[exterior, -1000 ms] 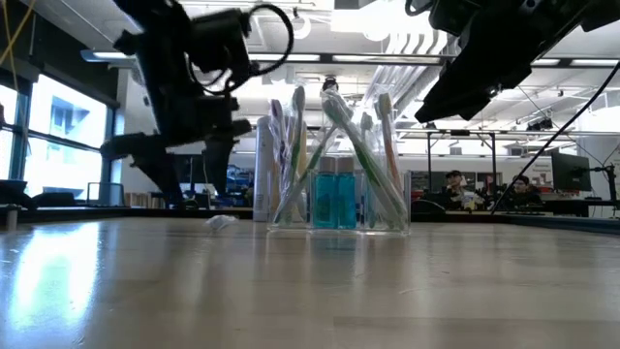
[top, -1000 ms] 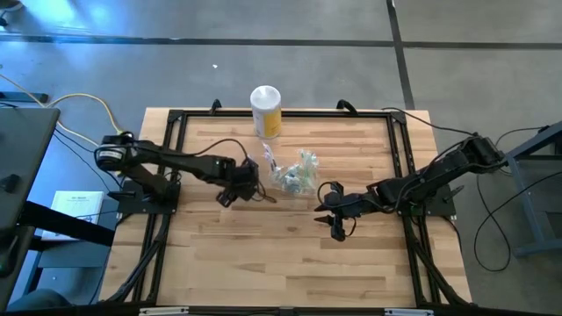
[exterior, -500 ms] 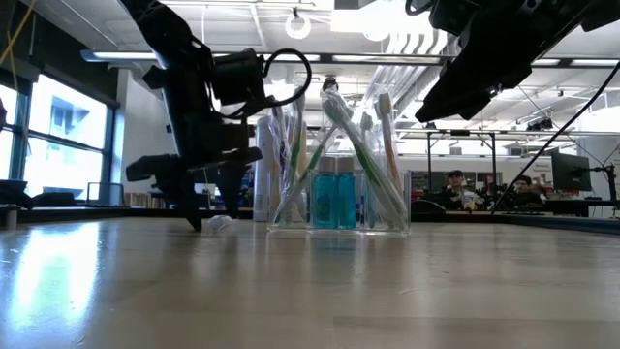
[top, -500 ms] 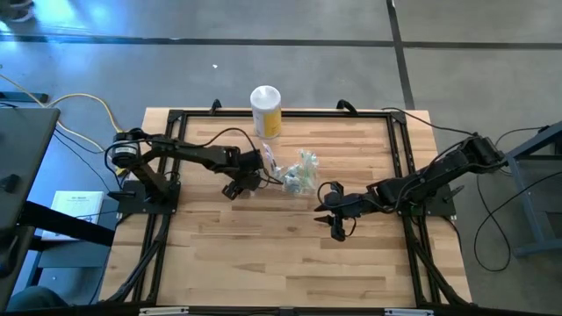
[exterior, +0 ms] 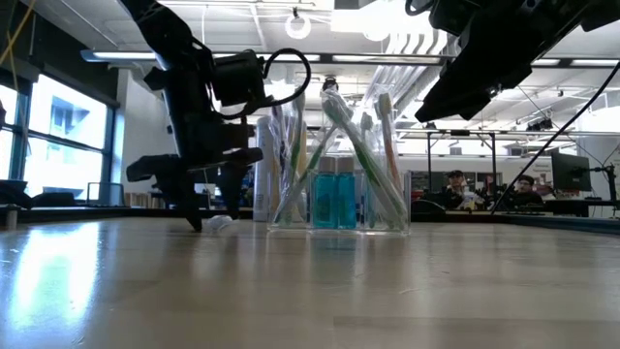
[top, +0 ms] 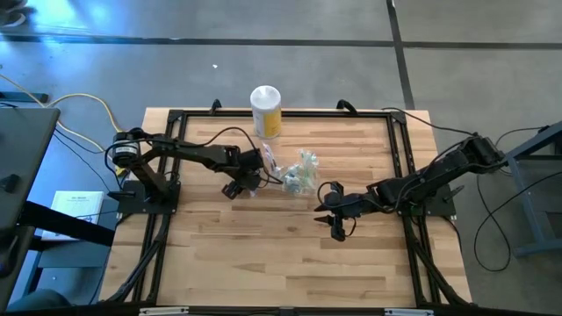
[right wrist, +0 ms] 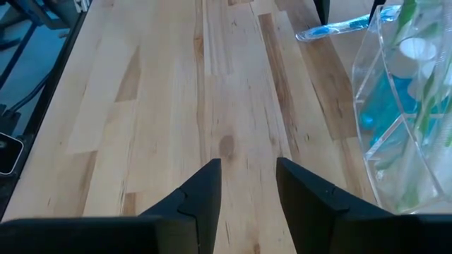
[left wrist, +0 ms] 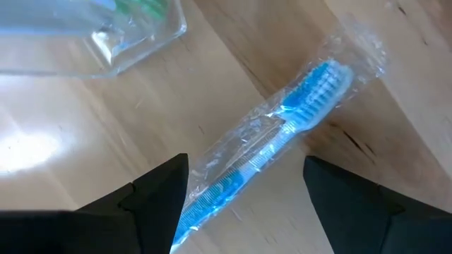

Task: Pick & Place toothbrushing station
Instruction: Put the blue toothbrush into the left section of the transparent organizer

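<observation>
Beside the clear holder (top: 299, 173), the left gripper (left wrist: 244, 212) straddles a wrapped blue toothbrush (left wrist: 282, 141) lying flat, fingers spread (clear only from its wrist); overhead, arm hides it; right gripper (right wrist: 247, 187) hovers apart, fingers parted, empty.

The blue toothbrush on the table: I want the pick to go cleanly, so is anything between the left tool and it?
Nothing visible. In the left wrist view the wrapped blue toothbrush lies flat on the bare wood, between the open fingers of the left tool. The clear holder stands off to one side, apart from the brush.
</observation>
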You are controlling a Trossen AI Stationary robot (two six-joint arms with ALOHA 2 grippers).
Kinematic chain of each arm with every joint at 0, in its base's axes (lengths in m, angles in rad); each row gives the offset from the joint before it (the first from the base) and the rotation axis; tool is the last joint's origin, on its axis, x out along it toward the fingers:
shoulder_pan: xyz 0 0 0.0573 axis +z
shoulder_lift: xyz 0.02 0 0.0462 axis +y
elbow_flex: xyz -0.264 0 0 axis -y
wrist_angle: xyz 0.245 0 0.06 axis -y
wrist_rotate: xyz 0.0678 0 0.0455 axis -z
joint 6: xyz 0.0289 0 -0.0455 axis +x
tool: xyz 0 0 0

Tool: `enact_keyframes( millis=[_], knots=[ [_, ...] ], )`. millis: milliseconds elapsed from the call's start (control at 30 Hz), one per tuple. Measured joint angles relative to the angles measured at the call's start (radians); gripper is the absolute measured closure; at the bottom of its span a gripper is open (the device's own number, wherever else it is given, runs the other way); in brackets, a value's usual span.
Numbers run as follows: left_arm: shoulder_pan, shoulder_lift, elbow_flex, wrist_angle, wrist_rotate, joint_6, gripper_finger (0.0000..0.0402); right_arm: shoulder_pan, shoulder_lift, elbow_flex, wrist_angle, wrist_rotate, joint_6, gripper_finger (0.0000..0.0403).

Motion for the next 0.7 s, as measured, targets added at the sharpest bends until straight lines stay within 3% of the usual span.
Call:
enact_keyframes(
  millis=[367, 500, 700],
  knots=[
    [0.000, 0.022, 0.001, -0.061, 0.015, 0.012, 0.0136, 0.000, 0.000, 0.000, 0.000, 0.003, -0.002, 0.0275],
    [0.000, 0.041, 0.001, -0.075, 0.022, -0.017, 0.0189, 0.000, 0.000, 0.000, 0.002, 0.004, -0.003, 0.0275],
    [-0.002, 0.073, 0.002, -0.104, 0.029, -0.035, 0.0302, 0.000, 0.000, 0.000, 0.003, 0.004, -0.010, 0.0275]
  ],
)
